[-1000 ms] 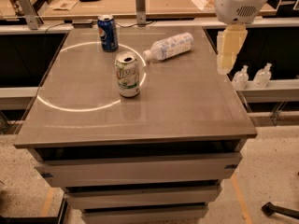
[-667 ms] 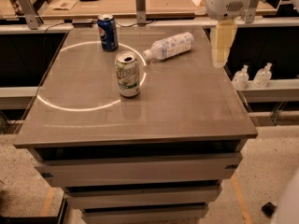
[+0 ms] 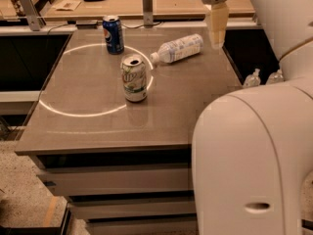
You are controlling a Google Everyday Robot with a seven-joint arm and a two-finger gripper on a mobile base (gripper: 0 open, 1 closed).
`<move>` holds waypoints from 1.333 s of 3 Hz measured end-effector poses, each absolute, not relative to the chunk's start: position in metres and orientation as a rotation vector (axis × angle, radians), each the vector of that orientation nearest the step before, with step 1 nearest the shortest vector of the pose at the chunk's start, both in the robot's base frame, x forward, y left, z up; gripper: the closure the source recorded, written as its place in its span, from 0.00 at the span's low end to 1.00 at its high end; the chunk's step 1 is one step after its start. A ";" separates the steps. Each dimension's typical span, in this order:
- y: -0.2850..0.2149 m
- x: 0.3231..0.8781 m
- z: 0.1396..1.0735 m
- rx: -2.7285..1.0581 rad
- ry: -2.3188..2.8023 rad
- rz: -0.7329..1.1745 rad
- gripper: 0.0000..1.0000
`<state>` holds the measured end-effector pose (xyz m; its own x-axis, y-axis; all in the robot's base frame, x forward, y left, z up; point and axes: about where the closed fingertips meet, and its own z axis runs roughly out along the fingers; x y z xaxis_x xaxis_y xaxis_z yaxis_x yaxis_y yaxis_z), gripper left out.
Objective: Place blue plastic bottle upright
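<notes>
Gripper tilted, beside blue plastic bottle

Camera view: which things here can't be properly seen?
All in the camera view:
- Gripper, above the table's far right edge: its wrist cut off by the top edge.
- Blue plastic bottle, lying flat: label print too small to read.
- Table's near right corner: hidden by the robot's arm.

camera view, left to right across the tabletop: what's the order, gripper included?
In order: blue soda can → green-white soda can → plastic bottle, lying on its side → gripper, hanging near the far right corner of the table, just right of the bottle's base.
</notes>
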<state>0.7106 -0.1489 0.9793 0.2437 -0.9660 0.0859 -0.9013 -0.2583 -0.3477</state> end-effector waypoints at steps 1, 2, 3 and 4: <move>-0.144 0.734 0.998 -2.295 1.679 -0.517 0.00; -0.130 0.748 0.994 -2.365 1.598 -0.553 0.00; -0.117 0.759 0.976 -2.459 1.542 -0.565 0.00; -0.109 0.768 0.956 -2.523 1.526 -0.557 0.00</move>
